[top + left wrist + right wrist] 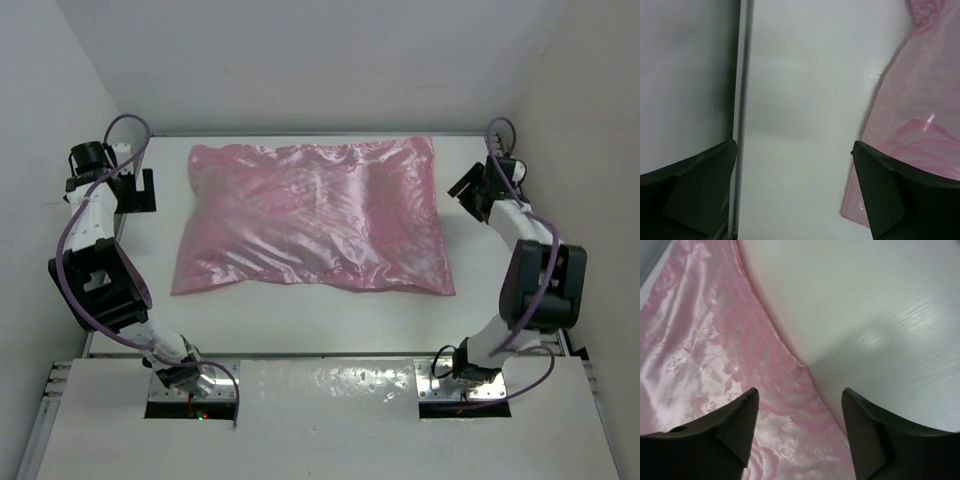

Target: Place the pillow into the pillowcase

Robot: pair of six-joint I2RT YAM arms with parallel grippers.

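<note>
Lying flat in the middle of a white table (300,320), a glossy pink satin pillowcase (312,218) with a woven rose pattern looks wrinkled and slightly puffed; whether the pillow is inside cannot be told. The left gripper (140,190) sits just beside the pillowcase's far left corner, fingers spread wide apart around bare table, the fabric's edge (910,125) showing behind one finger. The right gripper (468,190) sits just off the far right edge, fingers also spread and holding nothing, one finger (735,425) over the pink cloth (715,340). White walls (60,100) enclose the table. Purple cables (125,125) loop along both arms.
</note>
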